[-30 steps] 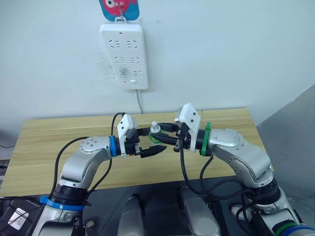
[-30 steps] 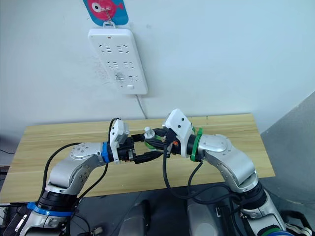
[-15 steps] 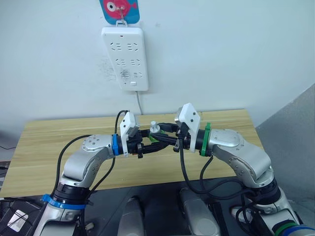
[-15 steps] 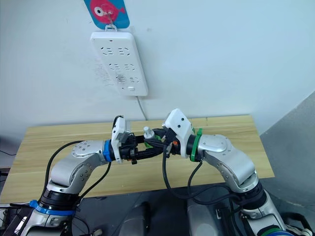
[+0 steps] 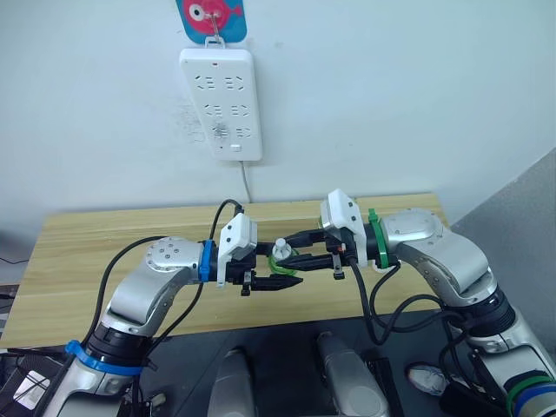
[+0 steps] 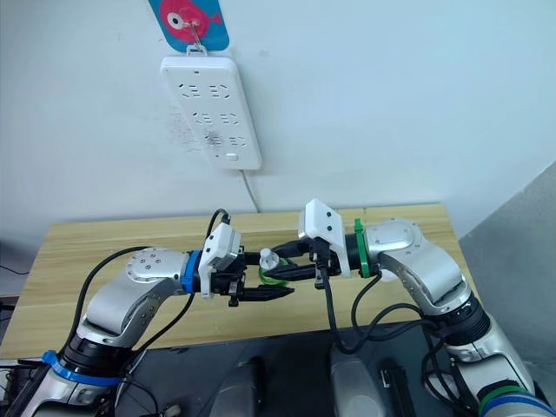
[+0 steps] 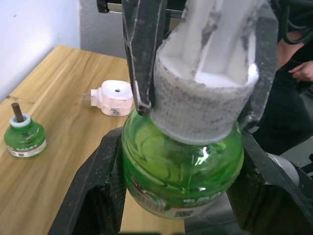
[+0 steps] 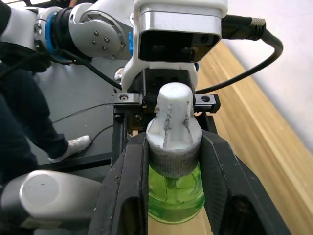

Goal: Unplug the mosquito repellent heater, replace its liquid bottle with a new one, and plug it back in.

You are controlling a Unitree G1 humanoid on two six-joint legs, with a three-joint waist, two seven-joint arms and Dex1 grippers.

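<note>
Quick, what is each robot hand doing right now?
Left end effector: closed on the green bottle.
Right end effector: closed on the bottle's white cap.

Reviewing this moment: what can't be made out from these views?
- Printed label on the new green liquid bottle with white cap: print too small in the left wrist view.
- Small white plug-in heater prongs: too small.
- Old capless green bottle label: too small.
- White wall power strip switch state: too small.
</note>
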